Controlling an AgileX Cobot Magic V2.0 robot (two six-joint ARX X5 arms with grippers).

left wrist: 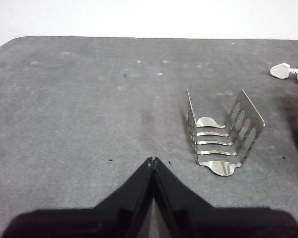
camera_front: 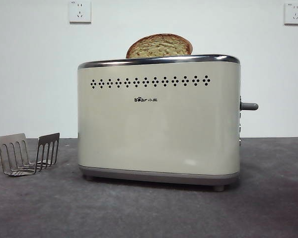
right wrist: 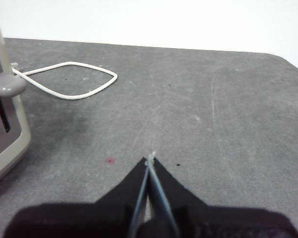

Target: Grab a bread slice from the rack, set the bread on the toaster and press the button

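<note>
Rack: we see the small grey metal toast rack (camera_front: 29,153) empty on the dark grey tabletop (camera_front: 149,208), left of the toaster.
Left hand: our left hand (left wrist: 153,160) is clenched, near the rack, grasping nothing.
Bread: the domed brown-crusted slice of bread (camera_front: 159,46) stands in the top of the large cream boxy toaster (camera_front: 159,119).
Button: the short grey lever knob (camera_front: 249,106) juts from the toaster's right side.
Right hand: our right hand (right wrist: 150,158) is clenched over bare tabletop, apart from the toaster.

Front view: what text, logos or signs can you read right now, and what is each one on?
"Bear": dark logo on the toaster's wide cream face, below the row of dot holes; the small characters right after it are too small to read.
Tiny buttons on the toaster's narrow side: any markings are unreadable.
Wall sockets: no readable text.
Wrist views: no text.
</note>
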